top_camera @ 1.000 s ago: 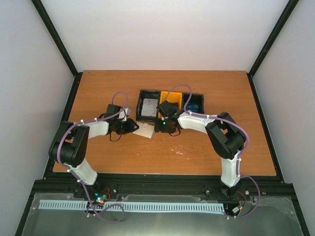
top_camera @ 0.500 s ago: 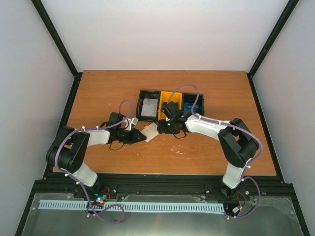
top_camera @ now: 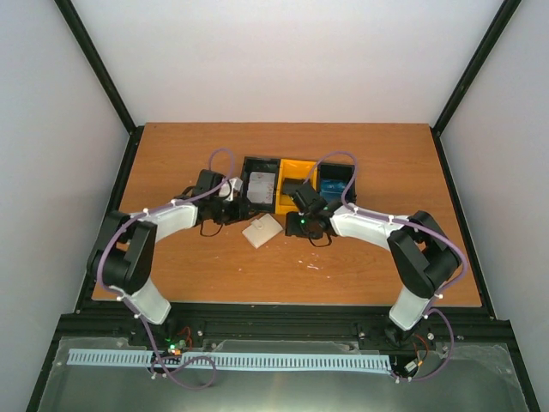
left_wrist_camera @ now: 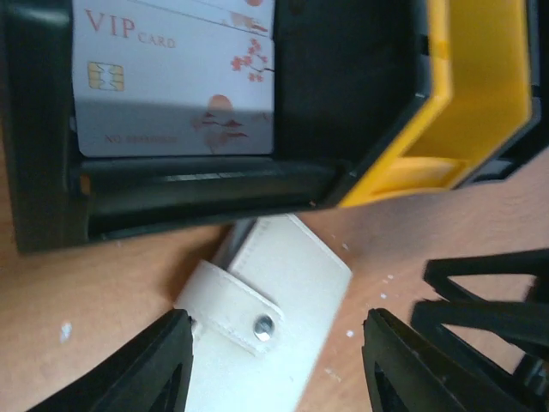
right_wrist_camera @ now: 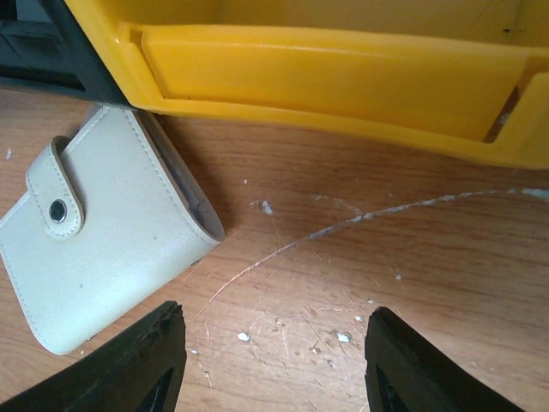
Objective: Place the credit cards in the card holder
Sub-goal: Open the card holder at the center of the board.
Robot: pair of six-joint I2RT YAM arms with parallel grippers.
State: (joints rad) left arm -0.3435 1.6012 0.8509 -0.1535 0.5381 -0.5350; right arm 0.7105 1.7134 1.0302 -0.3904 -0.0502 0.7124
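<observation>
The left pincer [left_wrist_camera: 276,330] is released: its two black fingers [left_wrist_camera: 159,360] stand spread with nothing clamped. The cream card holder [left_wrist_camera: 296,287] lies flat on the table [right_wrist_camera: 386,275] between them. It is closed, its strap fastened by a small snap [left_wrist_camera: 264,324]. The left finger sits right against the strap end, though I cannot tell whether it touches. A strip of bare wood separates the holder from the right finger.

At 12 o'clock from this pincer is the black compartment [left_wrist_camera: 214,184] of the black-and-yellow tray [top_camera: 257,160]. It holds grey-white credit cards [left_wrist_camera: 171,86], the top one printed "VIP CARD" with a gold chip and red blossoms, and another card showing beyond its far edge. At 2 o'clock is the yellow compartment [left_wrist_camera: 463,86].

The right pincer [right_wrist_camera: 274,316] is also released, with its fingers wide apart over bare, scratched wood. In its wrist view the holder lies at 9 o'clock, tilted, one corner just beside the tray's near wall.

From above, the holder rests on the table at 6 o'clock from the seam between the black and yellow compartments. The left pincer is at 10 o'clock from the holder and the right pincer at 3 o'clock, both near it. The tray's right compartment holds a blue card [top_camera: 336,184], which shows only as a small patch.
</observation>
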